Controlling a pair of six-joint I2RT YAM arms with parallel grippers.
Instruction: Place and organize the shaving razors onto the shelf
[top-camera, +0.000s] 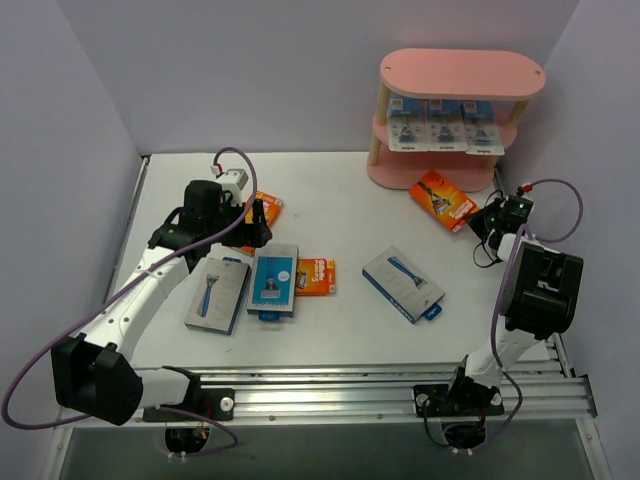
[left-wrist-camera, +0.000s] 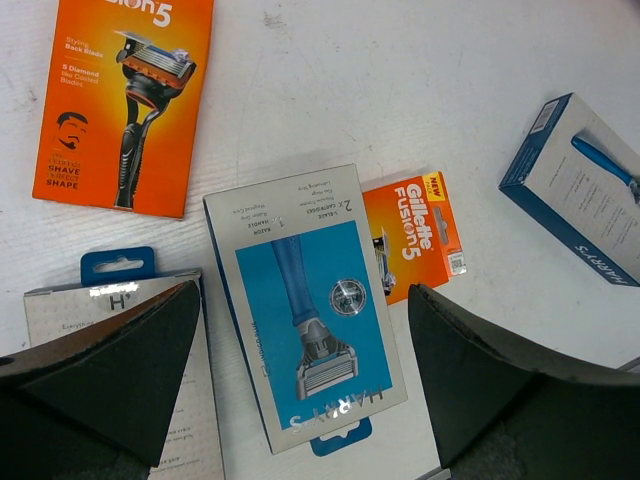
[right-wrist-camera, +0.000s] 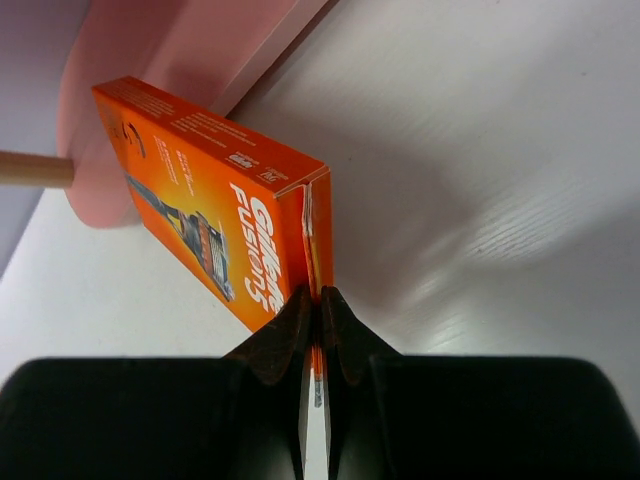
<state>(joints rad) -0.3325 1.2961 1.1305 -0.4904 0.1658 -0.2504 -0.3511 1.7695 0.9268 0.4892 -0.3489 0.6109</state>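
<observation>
The pink shelf (top-camera: 462, 72) stands at the back right, with three white-blue blister cards (top-camera: 445, 128) on its middle tier. My right gripper (top-camera: 487, 222) is shut on the end flap of a large orange razor box (top-camera: 445, 198), which sits just in front of the shelf's bottom board. The right wrist view shows the jaws (right-wrist-camera: 318, 300) pinching that box (right-wrist-camera: 200, 190) beside the pink board (right-wrist-camera: 150, 60). My left gripper (top-camera: 250, 225) is open and empty, hovering over another large orange box (top-camera: 265, 208). The left wrist view shows its jaws (left-wrist-camera: 300, 380) spread over a blue-grey box (left-wrist-camera: 305, 300).
Blue-grey boxes lie at the left (top-camera: 217, 293), centre-left (top-camera: 273, 280) and centre (top-camera: 403, 283). A small orange box (top-camera: 314, 276) lies between them. The left wrist view also shows the large orange box (left-wrist-camera: 125, 100) and the small one (left-wrist-camera: 415, 235). Walls close in the table.
</observation>
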